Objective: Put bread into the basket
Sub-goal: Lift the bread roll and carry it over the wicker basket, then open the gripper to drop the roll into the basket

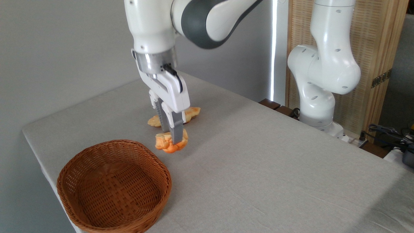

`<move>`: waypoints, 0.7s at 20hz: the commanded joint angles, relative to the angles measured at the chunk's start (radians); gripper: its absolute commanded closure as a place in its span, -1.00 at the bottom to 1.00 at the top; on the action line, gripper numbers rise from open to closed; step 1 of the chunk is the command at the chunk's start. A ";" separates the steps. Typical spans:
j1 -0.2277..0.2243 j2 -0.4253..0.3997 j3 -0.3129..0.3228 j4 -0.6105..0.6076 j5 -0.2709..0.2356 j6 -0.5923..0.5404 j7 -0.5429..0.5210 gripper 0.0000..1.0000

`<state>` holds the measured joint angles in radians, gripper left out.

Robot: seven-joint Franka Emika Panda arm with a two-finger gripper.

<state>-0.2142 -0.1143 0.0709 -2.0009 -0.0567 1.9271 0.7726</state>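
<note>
Across the middle of the frame runs a table (258, 168) under a plain grey cloth, its far corner toward the upper centre and its near left edge dropping away at the lower left. Behind it stands a bare grey wall; at the upper right a wood-framed screen (372, 64) fills the corner, and cables (388, 132) trail at the right edge. The arm's white base (320, 97) rises at the table's far right side.

Left of centre, the gripper (173, 137) points down with its 2 fingers closed narrowly on the bread (169, 142). Whether the bun touches the cloth or is lifted is hard to judge. Just behind it a longer pastry (190, 113) lies flat, partly hidden by the fingers. At the lower left the basket (74, 174) stands near the bun, apart from it, right by the table's edge.
</note>
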 commanded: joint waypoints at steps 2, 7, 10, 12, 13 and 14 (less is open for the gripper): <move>-0.002 0.013 0.032 0.044 -0.046 0.113 -0.006 -0.04; -0.002 0.070 0.029 0.042 -0.067 0.337 -0.013 -1.00; -0.004 0.090 0.024 0.042 -0.072 0.360 -0.015 -1.00; -0.008 0.105 0.023 0.042 -0.072 0.363 -0.013 -1.00; -0.011 0.116 0.023 0.042 -0.072 0.365 -0.013 -1.00; -0.011 0.116 0.021 0.042 -0.072 0.365 -0.013 -1.00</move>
<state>-0.2176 -0.0166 0.0928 -1.9701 -0.1152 2.2758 0.7726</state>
